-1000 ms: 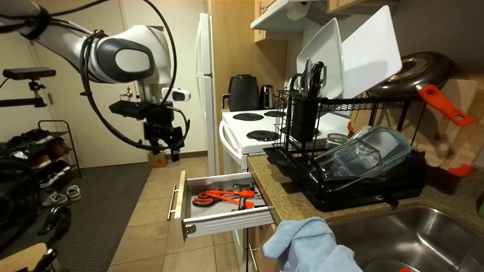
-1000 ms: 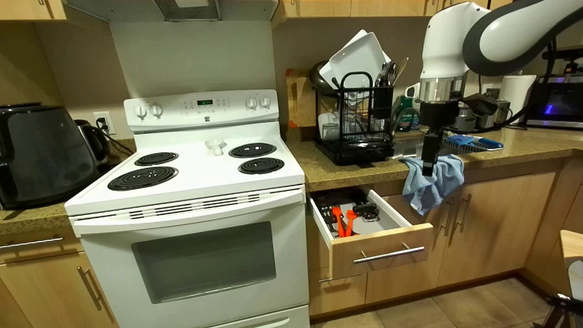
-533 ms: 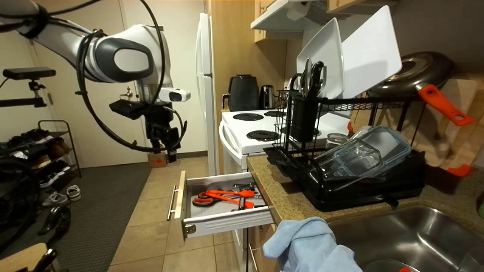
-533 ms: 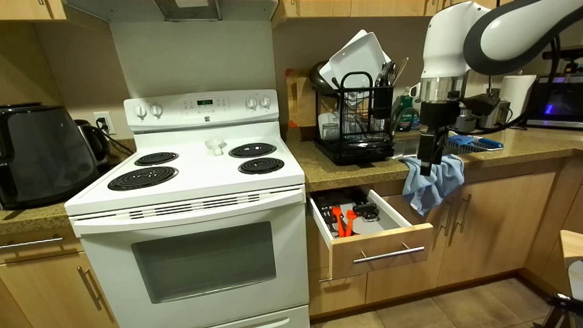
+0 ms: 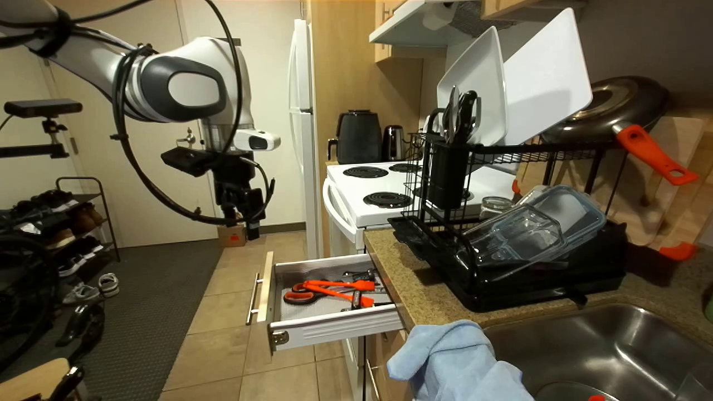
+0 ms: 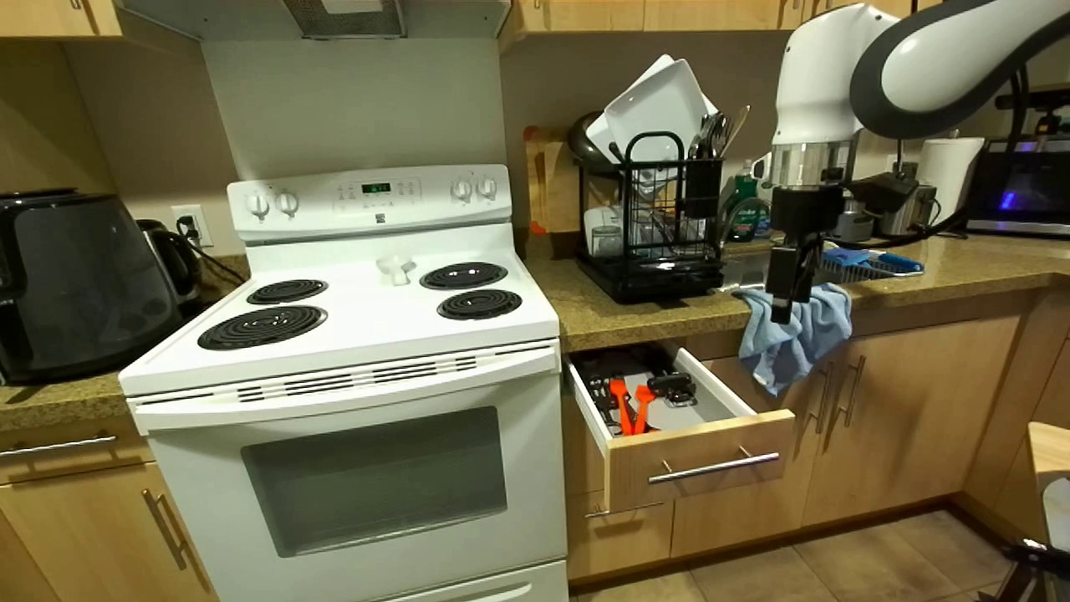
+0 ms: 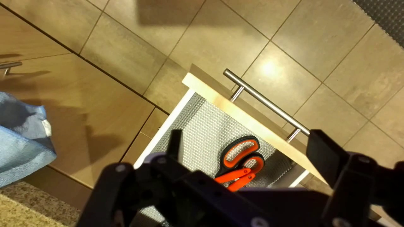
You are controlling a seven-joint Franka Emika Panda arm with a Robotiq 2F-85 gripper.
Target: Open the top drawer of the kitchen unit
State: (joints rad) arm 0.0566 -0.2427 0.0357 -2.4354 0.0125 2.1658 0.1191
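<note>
The top drawer stands pulled out from the kitchen unit (image 6: 919,426) in both exterior views. It has a pale wood front (image 6: 702,460), a white side wall (image 5: 340,328) and a metal bar handle (image 6: 715,469). In the wrist view the drawer's front edge (image 7: 249,123) runs diagonally below me, with the handle (image 7: 268,102) beyond it. Scissors with orange and black grips (image 7: 241,154) and other orange and dark tools lie inside. My gripper (image 7: 246,142) is open and empty, its fingers spread wide. In both exterior views the gripper (image 5: 240,220) hangs above and apart from the drawer (image 6: 787,305).
A white stove (image 6: 368,376) adjoins the drawer. A black dish rack (image 6: 652,242) with plates stands on the countertop (image 5: 406,284). A blue cloth (image 6: 794,334) hangs over the counter edge by the sink (image 5: 613,340). A lower drawer handle (image 6: 619,510) sits below the open drawer.
My gripper turned slightly about its vertical axis between the oldest frames and half a second ago, and its cable shifted. Since then it has stayed still. The drawer has not moved.
</note>
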